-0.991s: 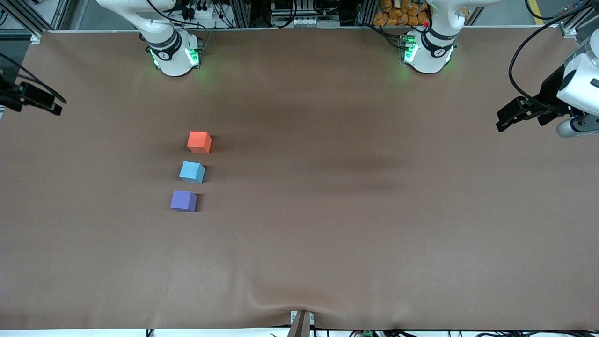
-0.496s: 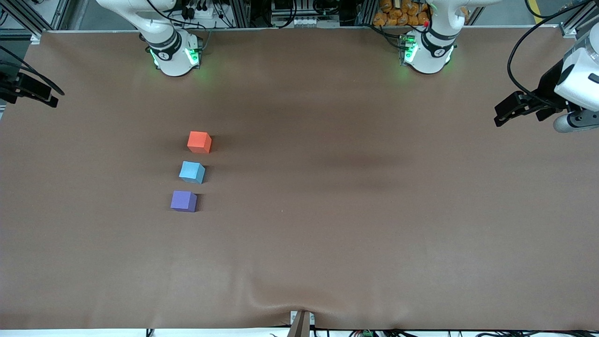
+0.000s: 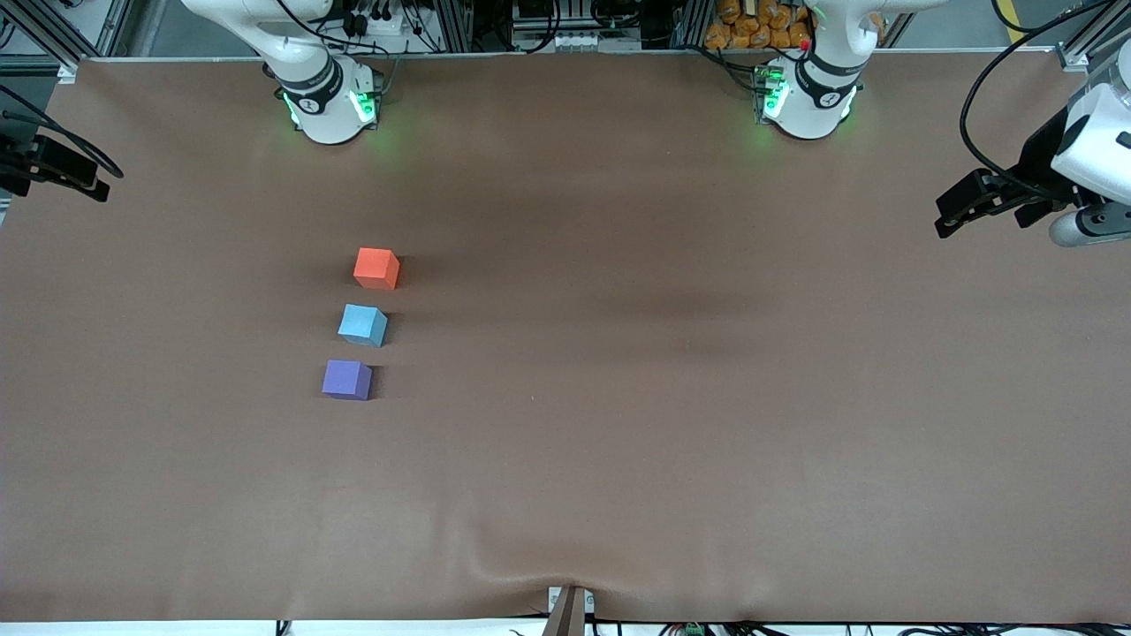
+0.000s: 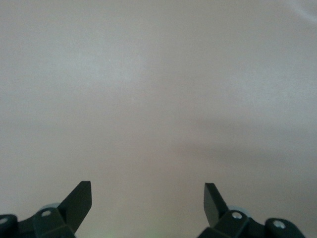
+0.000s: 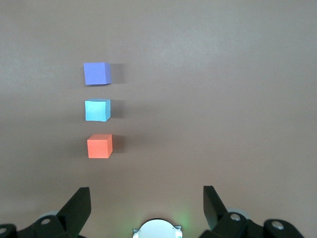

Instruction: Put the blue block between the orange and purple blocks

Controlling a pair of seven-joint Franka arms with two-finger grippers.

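Note:
Three small cubes stand in a line on the brown table. The orange block (image 3: 376, 268) is farthest from the front camera, the purple block (image 3: 346, 379) nearest, and the blue block (image 3: 362, 324) rests between them, apart from both. The right wrist view shows the same row: the purple block (image 5: 96, 73), the blue block (image 5: 97, 110) and the orange block (image 5: 99, 146). My right gripper (image 5: 147, 196) hangs open and empty high over the right arm's end of the table. My left gripper (image 4: 147, 193) is open and empty over bare table at the left arm's end.
The two arm bases (image 3: 329, 106) (image 3: 806, 102) stand along the table's edge farthest from the front camera. The right arm's base (image 5: 157, 229) also shows in the right wrist view. A small bracket (image 3: 567, 609) sits at the table's near edge.
Both hands have drifted slightly at the table's two ends. The three cubes have not moved.

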